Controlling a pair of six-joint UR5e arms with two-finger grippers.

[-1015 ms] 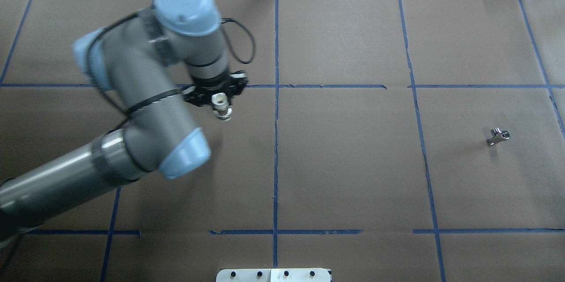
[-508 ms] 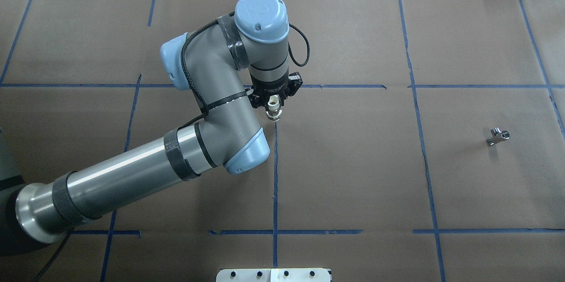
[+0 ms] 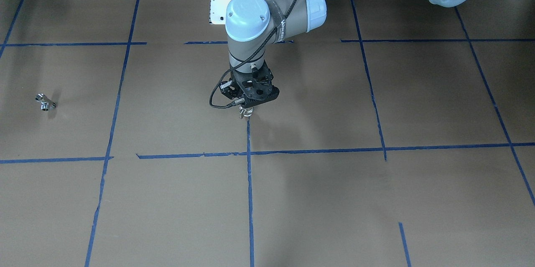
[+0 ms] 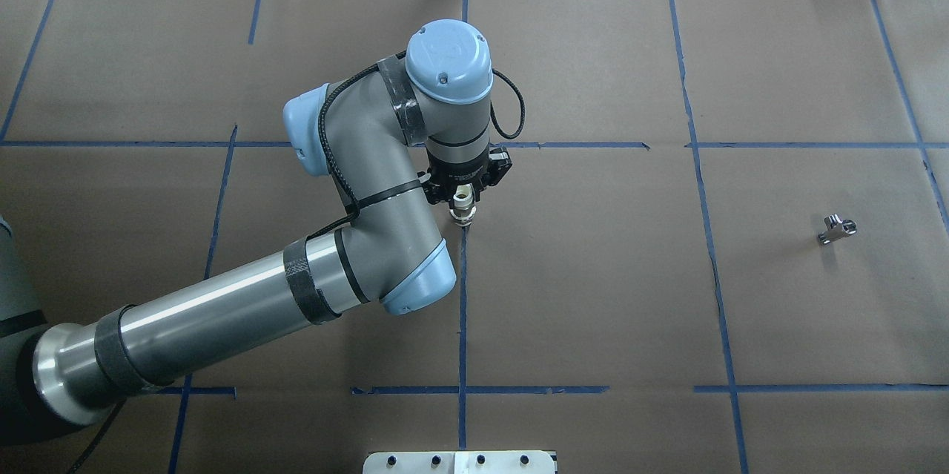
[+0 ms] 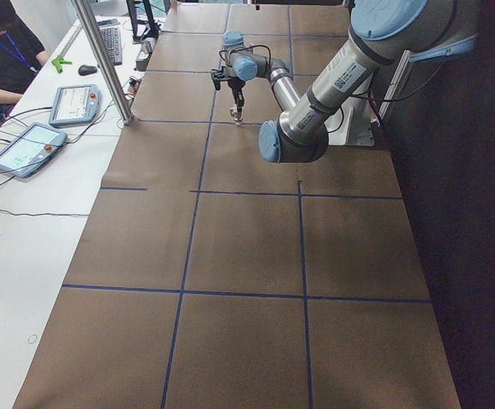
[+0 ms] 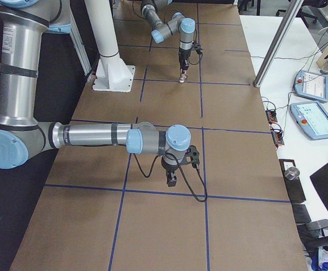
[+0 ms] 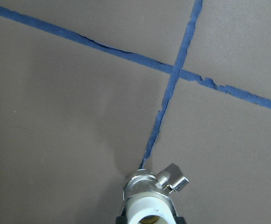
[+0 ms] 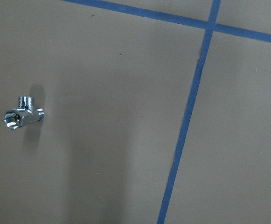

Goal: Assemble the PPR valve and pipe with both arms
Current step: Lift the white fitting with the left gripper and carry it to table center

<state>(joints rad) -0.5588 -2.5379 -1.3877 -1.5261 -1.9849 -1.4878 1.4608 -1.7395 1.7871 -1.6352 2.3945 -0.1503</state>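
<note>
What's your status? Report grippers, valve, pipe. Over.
Left gripper shut on valve, mid-table. Right gripper up off the surface, jaws unreadable. Pipe lying loose on robot's right, untouched. Nothing seen between them.

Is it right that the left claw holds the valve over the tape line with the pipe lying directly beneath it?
No: the overhead view shows the pipe lying far to the robot's right; the left claw does hold the valve.

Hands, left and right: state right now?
Left hand: closed, holding the PPR valve.
Right hand: holding nothing; open or closed, cannot tell; it shows only in the side view.
</note>
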